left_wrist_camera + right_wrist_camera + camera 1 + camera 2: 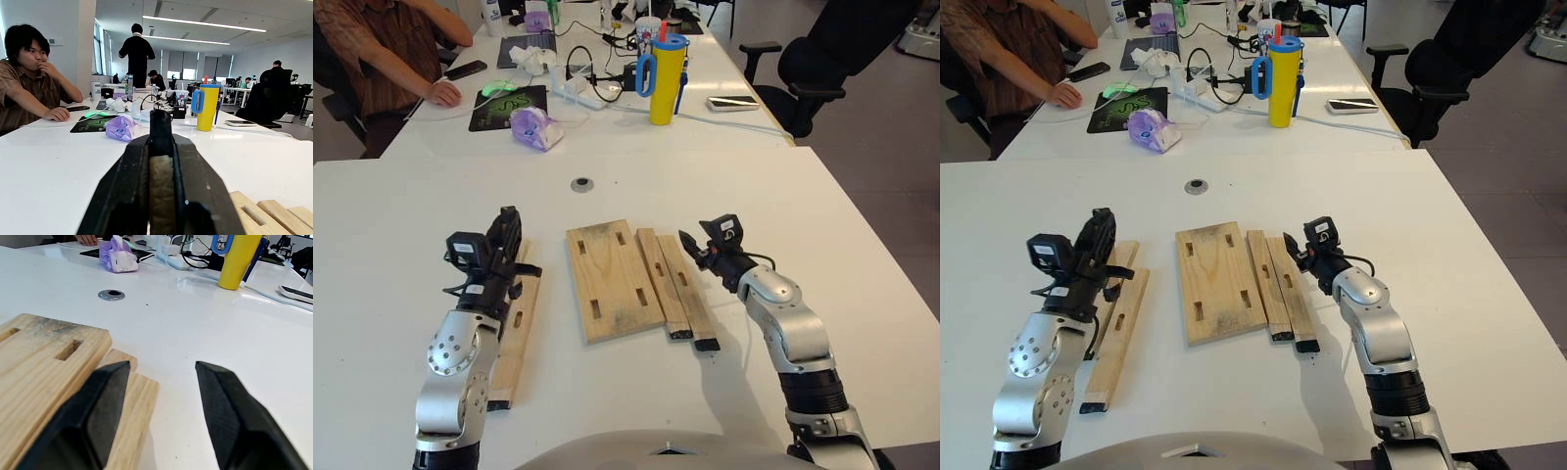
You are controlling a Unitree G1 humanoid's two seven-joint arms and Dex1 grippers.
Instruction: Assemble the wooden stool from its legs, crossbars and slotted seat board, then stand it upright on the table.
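The slotted seat board (607,279) lies flat in the middle of the white table (391,215). Two wooden slats (677,290) lie side by side along its right edge. My right gripper (697,245) stands open at the far end of the outer slat (131,416); one finger (100,401) is over the wood, the other over bare table. At the left, two more slats (516,333) lie together. My left gripper (506,233) sits over their far end, shut on a strip of wood (161,191) that shows between its black fingers.
A round metal grommet (581,184) is set in the table beyond the board. The adjoining desk behind carries a yellow tumbler (668,78), a purple pouch (536,127), cables and a phone (732,103). An office chair (803,69) stands at the far right.
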